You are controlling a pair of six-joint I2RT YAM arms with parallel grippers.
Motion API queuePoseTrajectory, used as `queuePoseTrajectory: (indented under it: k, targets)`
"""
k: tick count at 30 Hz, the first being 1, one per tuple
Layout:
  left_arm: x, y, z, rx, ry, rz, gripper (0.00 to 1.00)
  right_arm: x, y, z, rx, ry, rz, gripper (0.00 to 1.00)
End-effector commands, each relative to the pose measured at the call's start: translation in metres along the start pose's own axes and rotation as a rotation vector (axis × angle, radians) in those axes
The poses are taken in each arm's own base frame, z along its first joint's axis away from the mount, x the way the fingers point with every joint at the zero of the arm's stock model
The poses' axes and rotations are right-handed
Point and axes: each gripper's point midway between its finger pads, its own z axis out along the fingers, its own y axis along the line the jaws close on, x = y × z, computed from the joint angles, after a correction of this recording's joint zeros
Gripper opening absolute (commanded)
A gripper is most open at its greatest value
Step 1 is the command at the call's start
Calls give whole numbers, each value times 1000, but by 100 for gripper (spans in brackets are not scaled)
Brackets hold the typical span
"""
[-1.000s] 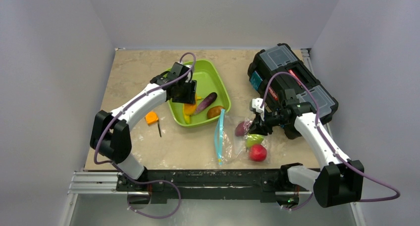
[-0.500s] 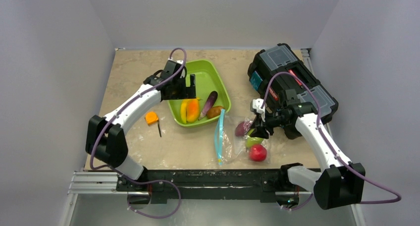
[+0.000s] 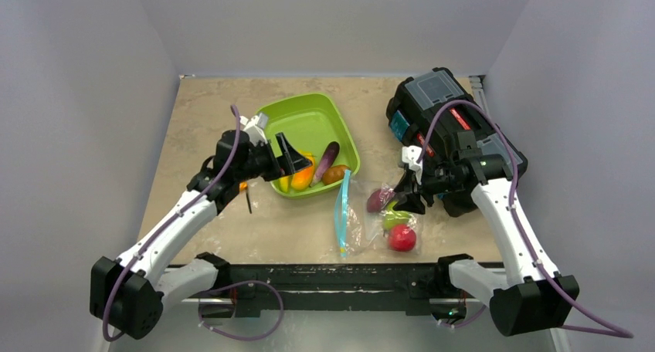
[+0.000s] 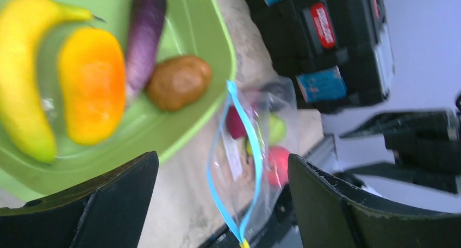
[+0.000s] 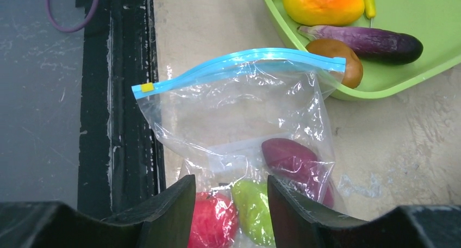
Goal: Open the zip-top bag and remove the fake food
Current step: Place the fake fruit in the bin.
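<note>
The zip-top bag (image 3: 359,227) lies near the front edge, its blue strip (image 5: 239,60) gaping open toward the green tray (image 3: 305,113). Inside the bag are a maroon piece (image 5: 293,158), a green pear (image 5: 253,210) and a red apple (image 5: 215,218). A banana (image 4: 19,85), an orange piece (image 4: 92,85), an eggplant (image 4: 144,36) and a brown piece (image 4: 178,82) lie in the tray. My left gripper (image 3: 290,155) is open and empty over the tray's near-left part, pointing at the bag. My right gripper (image 3: 402,201) hangs over the bag's closed end, jaws apart, with the apple and pear showing between them.
A black toolbox (image 3: 456,132) stands at the back right, close behind my right arm. A small orange block (image 3: 243,187) with a black stick (image 3: 249,205) lies left of the tray, mostly under my left arm. The table's front rail (image 3: 324,275) runs just in front of the bag.
My left arm has risen over the tray and turned its open gripper toward the bag. The right gripper and the bag have hardly moved.
</note>
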Motion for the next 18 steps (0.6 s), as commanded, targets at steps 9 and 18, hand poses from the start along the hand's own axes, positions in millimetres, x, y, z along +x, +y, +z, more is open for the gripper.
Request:
queuePoseTrajectory:
  k: [9, 18]
  targets:
    - [95, -59, 6, 278, 148, -47, 87, -27, 1, -10, -20, -123, 83, 54]
    - [132, -64, 44, 192, 277, 7, 73, -29, -6, -9, -3, -138, 124, 55]
